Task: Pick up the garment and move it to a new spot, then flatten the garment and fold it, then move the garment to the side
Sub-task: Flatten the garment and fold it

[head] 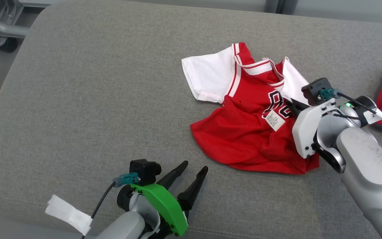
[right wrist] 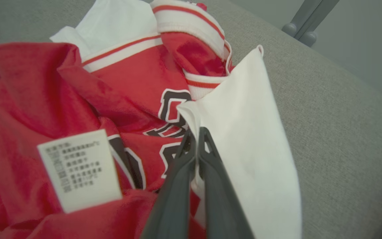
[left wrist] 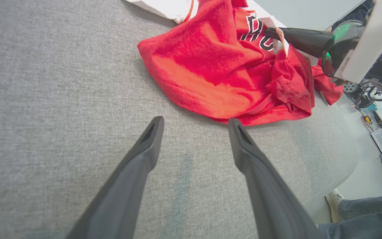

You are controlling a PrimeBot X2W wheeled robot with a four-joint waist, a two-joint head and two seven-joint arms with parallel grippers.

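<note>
Barely begun: right gripper (right wrist: 196, 132) clamps the crumpled red-and-white fabric jersey (head: 240, 132); left gripper (head: 195, 165) gapes empty; lifting, flattening, folding remain.

A crumpled red jersey (head: 244, 129) with white sleeves lies right of centre on the grey cushion (head: 95, 99). The right claw (head: 293, 103) meets its right side, fingers pressed together. The left claw (head: 196, 166) hovers spread near the front edge, apart from it.
</note>
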